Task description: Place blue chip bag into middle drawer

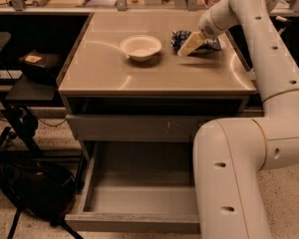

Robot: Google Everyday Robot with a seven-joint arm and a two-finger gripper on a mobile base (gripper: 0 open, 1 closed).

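Note:
The blue chip bag (179, 38) lies on the tan cabinet top (139, 73) at its back right, to the right of the white bowl. My gripper (188, 46) is down on the bag's front part and covers its middle. The bag's dark foil shows to the left and right of the gripper. The middle drawer (139, 195) stands pulled out at the bottom of the cabinet, its grey inside bare. My white arm covers the drawer's right side.
A white bowl (140, 47) sits on the cabinet top, left of the bag. A shallower shut drawer front (134, 128) is above the open drawer. A black bag (35, 190) and a stand are on the floor at left. A cluttered shelf runs along the back.

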